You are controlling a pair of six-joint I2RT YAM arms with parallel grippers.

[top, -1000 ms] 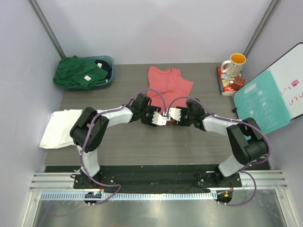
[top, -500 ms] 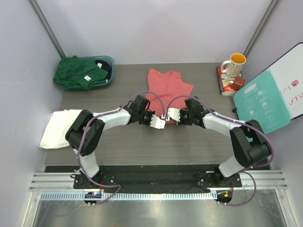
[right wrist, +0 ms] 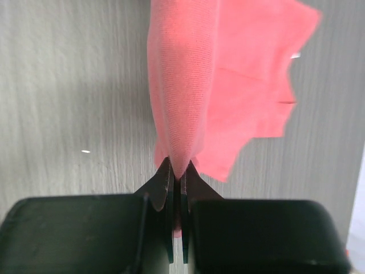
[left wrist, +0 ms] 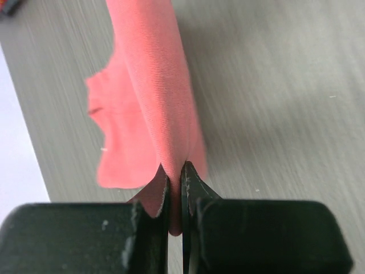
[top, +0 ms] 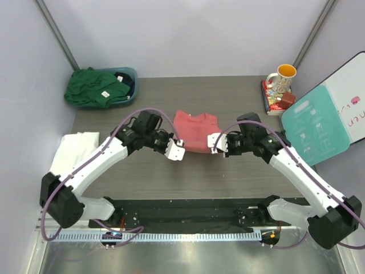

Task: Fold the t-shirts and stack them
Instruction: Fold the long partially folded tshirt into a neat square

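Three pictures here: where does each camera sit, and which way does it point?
Top view: fixed above and behind, looking down on the table; the left arm and right arm show, holding the red shirt between them.
Left wrist: rides the left arm, looking along the left gripper; its two black fingers pinch the shirt.
Right wrist: rides the right arm, looking along the right gripper, shut on the same cloth.
Shared: all three show the red shirt and table.
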